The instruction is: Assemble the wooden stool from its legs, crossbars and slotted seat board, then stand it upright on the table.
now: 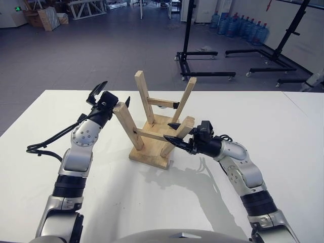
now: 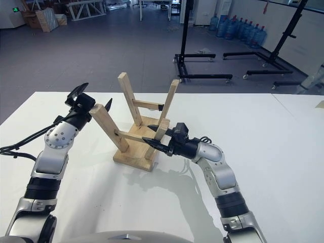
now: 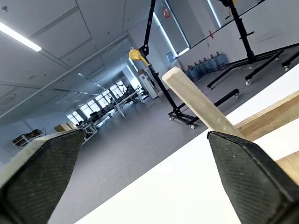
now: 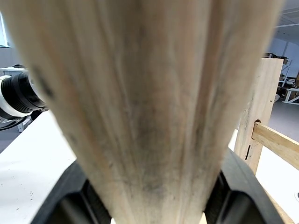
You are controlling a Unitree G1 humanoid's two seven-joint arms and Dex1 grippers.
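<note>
The right pincer (image 1: 173, 132) closes around the near right leg (image 1: 187, 124) of the stool (image 1: 161, 120), which lies upside down in the middle of the white surface (image 1: 263, 131) with all four legs pointing up. Taking the stool as the clock's centre and twelve as the side away from the robot, this pincer comes in at about three o'clock. Its dark fingers (image 1: 173, 125) sit on either side of the wood, and in the right wrist view the leg runs straight up between the pads. The grip appears meant to steady or press that leg, which looks lower than the others and may not be fully seated.

The left pincer (image 1: 115, 93) hangs wide open and empty at about ten o'clock, just beside the top of the near left leg (image 1: 129, 126). It touches nothing, and from there it could close on that leg to brace the frame.

The seat board (image 1: 148, 156) rests flat on the surface, its slotted face up to take the legs. One crossbar (image 1: 152, 135) joins the two near legs and another (image 1: 162, 103) joins the far pair. Assembly looks close to finished, but the stool has not yet been turned onto its feet.
</note>
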